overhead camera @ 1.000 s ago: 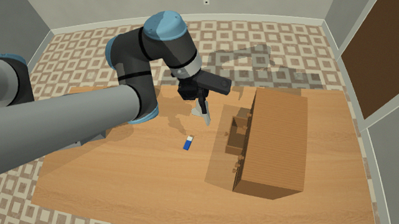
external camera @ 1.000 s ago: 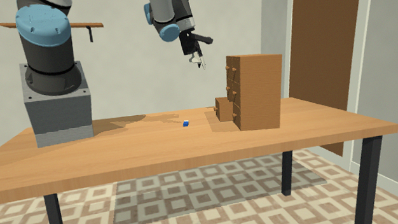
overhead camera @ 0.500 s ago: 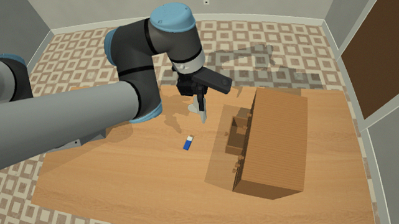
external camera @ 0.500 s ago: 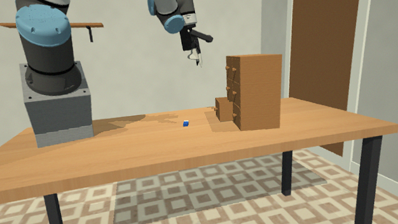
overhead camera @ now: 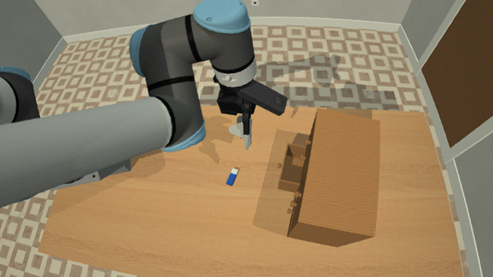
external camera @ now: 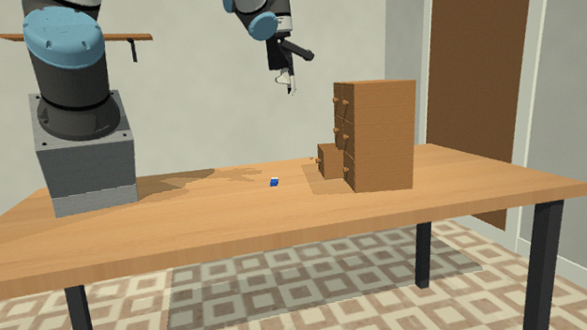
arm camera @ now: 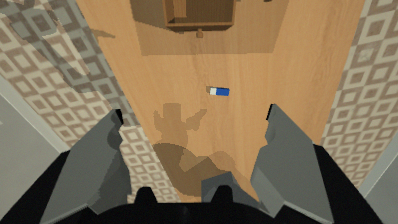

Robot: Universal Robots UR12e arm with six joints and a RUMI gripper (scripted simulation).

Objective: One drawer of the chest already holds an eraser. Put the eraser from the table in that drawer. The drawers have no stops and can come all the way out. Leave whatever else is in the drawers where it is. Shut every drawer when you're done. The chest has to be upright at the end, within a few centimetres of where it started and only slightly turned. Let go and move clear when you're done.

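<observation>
Eraser (overhead camera: 232,176) (external camera: 274,181) (arm camera: 219,92) on the table (overhead camera: 159,229) (external camera: 222,222) (arm camera: 250,70) — below the open gripper (overhead camera: 246,131) (external camera: 290,88) (arm camera: 194,107), well apart.

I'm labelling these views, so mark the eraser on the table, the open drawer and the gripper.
Eraser (arm camera: 222,92): wrist view, blue sleeve.
Open drawer (external camera: 331,161): exterior view, side panel.
Gripper (arm camera: 194,107): wrist view, midway between fingertips.

In the top view, the wooden table (overhead camera: 192,229) (external camera: 243,222) (arm camera: 250,130) extends from lower left to right. The blue-and-white eraser (overhead camera: 232,176) (external camera: 274,181) (arm camera: 219,92) lies flat on its surface near frame center. The wooden chest (overhead camera: 340,173) (external camera: 383,137) stands upright right of center, apart from the eraser. The gray robot pedestal (overhead camera: 118,167) (external camera: 88,168) is positioned toward the left.
</observation>
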